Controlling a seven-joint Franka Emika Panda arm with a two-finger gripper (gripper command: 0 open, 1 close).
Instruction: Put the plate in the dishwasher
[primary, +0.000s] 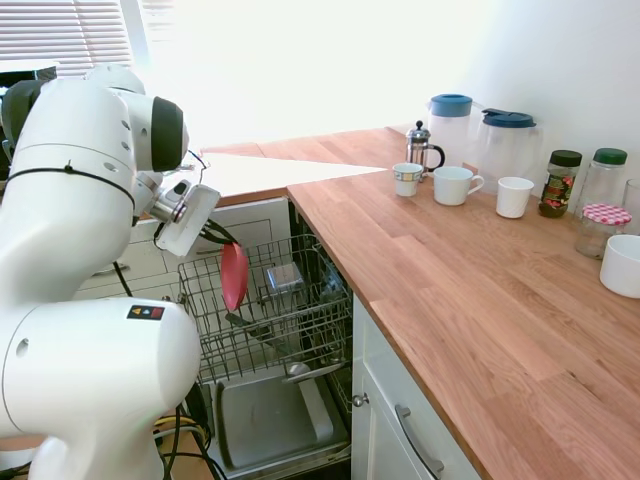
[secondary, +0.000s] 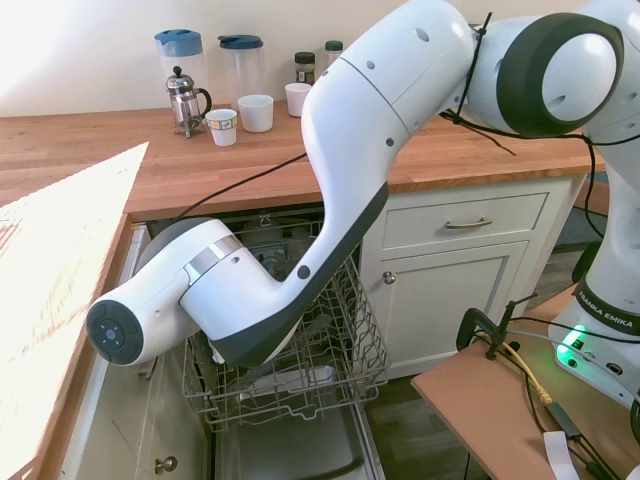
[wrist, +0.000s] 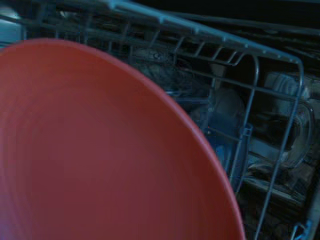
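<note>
A coral-red plate (primary: 234, 276), smooth and round with a low rim, stands on edge over the pulled-out wire rack (primary: 262, 310) of the open dishwasher (primary: 270, 420), gripped at its top edge by the robot's hand (primary: 222, 243). In the wrist view the plate (wrist: 100, 150) fills most of the picture, slightly blurred, with grey rack wires (wrist: 260, 125) and dim, hard-to-read dishes behind it. The second exterior view hides both plate and hand behind the arm's thick white forearm, leaving only part of the rack (secondary: 330, 370) visible. The arm reaches down from above the rack, its wrist tilted so the hand points downward and toward the wooden table (primary: 450, 260), where white mugs (primary: 456, 185) and a French press (primary: 421, 148) stand.
</note>
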